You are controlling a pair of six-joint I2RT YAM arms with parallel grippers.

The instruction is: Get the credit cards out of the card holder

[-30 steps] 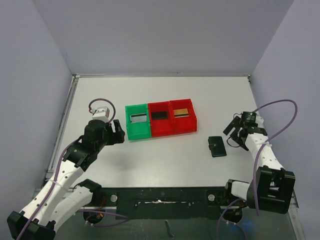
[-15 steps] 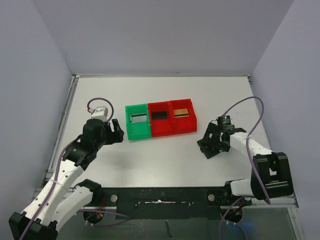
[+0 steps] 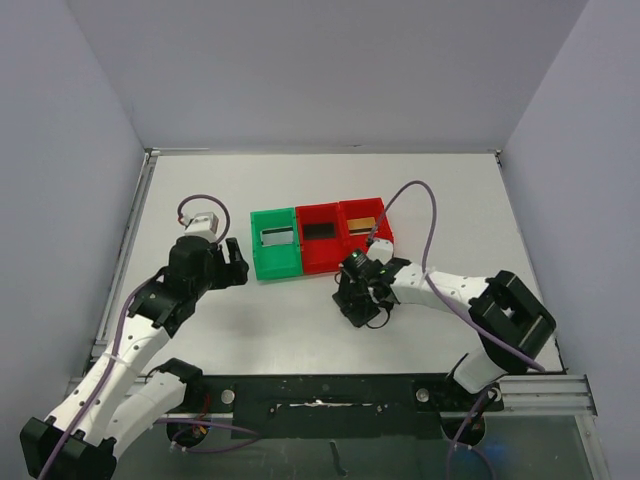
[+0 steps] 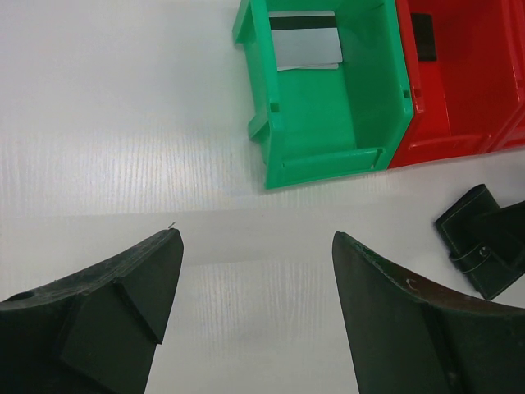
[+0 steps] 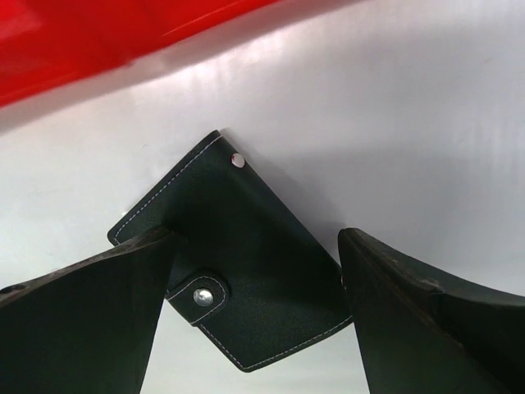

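Card holder (image 5: pixel 246 213), shut w/ strap snapped, lay flat on table (image 3: pixel 450 200) just in front of red bins (image 3: pixel 345 262), betw. the spread jaws of right gripper (image 5: pixel 256 246); one finger hid its left corner. We logged left gripper (image 4: pixel 256 245) jaws likewise apart over bare table, silver card (image 4: pixel 305 45) in green bin (image 4: pixel 328 156), black card (image 4: pixel 422 37) partly hidden.

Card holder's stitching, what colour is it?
White, running along the edges of the black card holder; clearest in the right wrist view.

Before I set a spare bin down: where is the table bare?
Bare: the far strip between the bins and the back wall; the right side past the right arm; the patch between the left gripper and the card holder. Crowded: before the red bins, under the right gripper.
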